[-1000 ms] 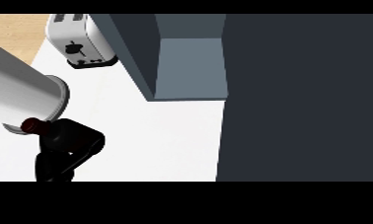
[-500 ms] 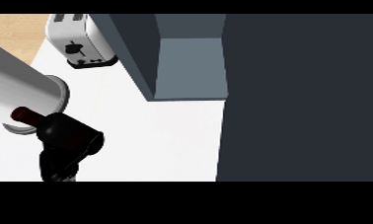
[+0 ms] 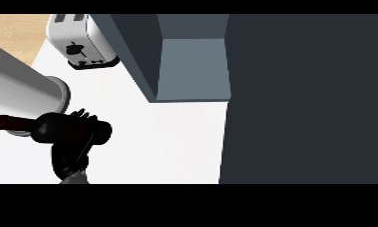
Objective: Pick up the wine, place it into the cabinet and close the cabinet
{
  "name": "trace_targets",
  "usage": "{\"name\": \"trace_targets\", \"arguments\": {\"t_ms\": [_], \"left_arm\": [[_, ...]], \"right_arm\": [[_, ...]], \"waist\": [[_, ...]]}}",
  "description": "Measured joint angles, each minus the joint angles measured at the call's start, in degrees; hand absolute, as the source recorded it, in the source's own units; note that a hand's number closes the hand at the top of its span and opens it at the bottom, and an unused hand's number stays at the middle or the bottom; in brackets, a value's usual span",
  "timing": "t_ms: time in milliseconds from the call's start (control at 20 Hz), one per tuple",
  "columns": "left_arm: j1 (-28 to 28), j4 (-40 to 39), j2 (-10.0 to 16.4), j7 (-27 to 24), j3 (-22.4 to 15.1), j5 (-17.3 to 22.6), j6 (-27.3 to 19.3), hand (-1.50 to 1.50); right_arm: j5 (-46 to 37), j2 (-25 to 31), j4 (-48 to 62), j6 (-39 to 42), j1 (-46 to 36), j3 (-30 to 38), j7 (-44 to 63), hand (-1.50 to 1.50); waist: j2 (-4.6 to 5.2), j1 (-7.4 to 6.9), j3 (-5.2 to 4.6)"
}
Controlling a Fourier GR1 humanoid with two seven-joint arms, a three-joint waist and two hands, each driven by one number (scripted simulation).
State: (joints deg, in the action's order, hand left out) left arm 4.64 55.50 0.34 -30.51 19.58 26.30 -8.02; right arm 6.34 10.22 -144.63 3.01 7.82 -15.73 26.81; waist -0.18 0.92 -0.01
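1. Grip state. My left hand [image 3: 70, 130] sat at the view's left, low over the white counter [image 3: 162, 141]. Its fingers were curled round the wine bottle [image 3: 13, 122]. The bottle's black body showed, with its dark red neck sticking out toward the left edge. The hand hid only part of the body, so I could tell that the bottle lay on its side. A bit of my grey wrist showed just below the hand.

2. Position. The bottle was well apart from the cabinet [image 3: 193, 68], whose grey inside lay open to the upper right.

3. Step in hand, as I judged it: carry the bottle to the cabinet. To do it well:
   a. Lift it off the counter before moving sideways.
   b. Pass below the toaster [image 3: 77, 41], not over it.
   c. Line it up with the opening, between the cabinet's left wall and the dark panel [image 3: 303, 101] on the right, probably the door.
   d. Open the fingers only once the bottle was resting inside.

4. Count: one bottle, one cabinet, one dark panel, one toaster, one hand. My right hand did not show.
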Motion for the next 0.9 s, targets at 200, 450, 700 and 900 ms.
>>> {"name": "trace_targets", "arguments": {"t_ms": [200, 450, 700, 900], "left_arm": [[0.9, 0.7, 0.6, 0.2, -0.9, -1.4, -2.5, 1.5], [1.3, -0.4, 0.5, -3.6, -2.9, -3.3, -2.0, 1.5], [-3.1, 2.1, 1.4, -5.6, -9.2, -5.6, 9.2, 1.5], [-6.2, 5.6, 1.5, -7.7, -12.8, -6.4, 15.6, 1.5]], "right_arm": [[0.0, -0.4, 0.1, -0.1, 0.1, -0.3, 0.2, -1.5], [0.0, -0.5, 0.2, 0.3, 0.3, 0.3, -0.2, -1.5], [-0.3, -1.1, 0.7, 0.3, 0.0, -0.6, -0.8, -1.5], [-0.2, -1.0, 0.7, 0.5, -0.1, 0.0, -0.8, -1.5]], "waist": [[0.0, -0.13, 0.01], [-0.02, 0.03, 0.0], [-0.23, -0.14, 0.01], [-0.19, -0.34, 0.02]]}}
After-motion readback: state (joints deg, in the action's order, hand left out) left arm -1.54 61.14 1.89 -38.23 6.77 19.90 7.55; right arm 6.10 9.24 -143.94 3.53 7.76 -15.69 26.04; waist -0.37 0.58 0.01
